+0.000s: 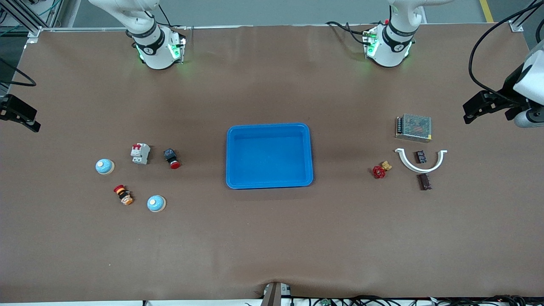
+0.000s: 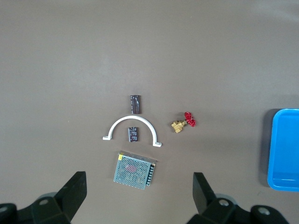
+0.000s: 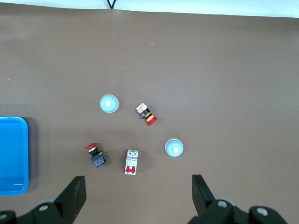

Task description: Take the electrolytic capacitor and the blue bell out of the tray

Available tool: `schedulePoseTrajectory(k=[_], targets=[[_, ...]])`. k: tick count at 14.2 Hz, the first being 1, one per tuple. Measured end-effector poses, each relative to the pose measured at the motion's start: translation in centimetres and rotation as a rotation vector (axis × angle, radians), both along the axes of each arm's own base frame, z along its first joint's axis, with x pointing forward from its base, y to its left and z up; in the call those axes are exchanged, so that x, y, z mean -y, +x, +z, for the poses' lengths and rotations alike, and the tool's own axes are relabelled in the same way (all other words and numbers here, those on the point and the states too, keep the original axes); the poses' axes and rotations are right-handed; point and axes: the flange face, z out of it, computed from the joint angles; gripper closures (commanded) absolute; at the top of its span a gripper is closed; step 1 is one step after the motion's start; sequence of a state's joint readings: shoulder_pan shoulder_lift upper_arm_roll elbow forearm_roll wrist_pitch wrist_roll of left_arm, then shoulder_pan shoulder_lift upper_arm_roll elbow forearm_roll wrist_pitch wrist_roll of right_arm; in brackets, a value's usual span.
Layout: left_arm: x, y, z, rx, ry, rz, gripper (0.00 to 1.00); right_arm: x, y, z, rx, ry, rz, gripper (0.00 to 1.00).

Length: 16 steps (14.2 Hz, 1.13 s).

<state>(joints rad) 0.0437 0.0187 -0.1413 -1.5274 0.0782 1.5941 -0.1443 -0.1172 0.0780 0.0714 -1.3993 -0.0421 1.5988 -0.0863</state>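
Two dark capacitors lie at the left arm's end of the table. One capacitor (image 1: 421, 156) (image 2: 133, 134) sits inside a white arc. The other capacitor (image 1: 424, 181) (image 2: 135, 103) lies just outside the arc, nearer the front camera. Two light blue bells (image 1: 104, 166) (image 1: 156, 203) (image 3: 174, 148) (image 3: 109, 103) stand at the right arm's end. A blue tray (image 1: 238, 182) sits mid-table with nothing in it. My left gripper (image 1: 474, 108) (image 2: 139, 191) hangs open high over the table's edge by the power supply. My right gripper (image 1: 25, 114) (image 3: 138, 193) hangs open high over the opposite end.
Beside the capacitors lie a white arc (image 1: 418, 169) (image 2: 107, 136), a meshed power supply (image 1: 414, 127) (image 2: 134, 170) and a red-handled valve (image 1: 380, 171) (image 2: 185, 122). Among the bells lie a white breaker (image 1: 140, 153) (image 3: 131, 161), a red push button (image 1: 171, 158) and an emergency button (image 1: 123, 194).
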Motion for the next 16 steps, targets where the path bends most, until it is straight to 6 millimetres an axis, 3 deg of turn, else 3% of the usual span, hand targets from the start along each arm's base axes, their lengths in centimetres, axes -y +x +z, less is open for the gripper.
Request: schedulePoseTrajectory(k=[12, 16], targets=[[2.1, -1.8, -0.3, -0.099, -0.026, -0.034, 0.00, 0.0, 0.0, -0.1, -0.005, 0.000, 0.001, 0.00], [2.3, -2.4, 0.4, -0.097, -0.046, -0.042, 0.00, -0.1, 0.0, -0.6, -0.016, 0.001, 0.002, 0.00]])
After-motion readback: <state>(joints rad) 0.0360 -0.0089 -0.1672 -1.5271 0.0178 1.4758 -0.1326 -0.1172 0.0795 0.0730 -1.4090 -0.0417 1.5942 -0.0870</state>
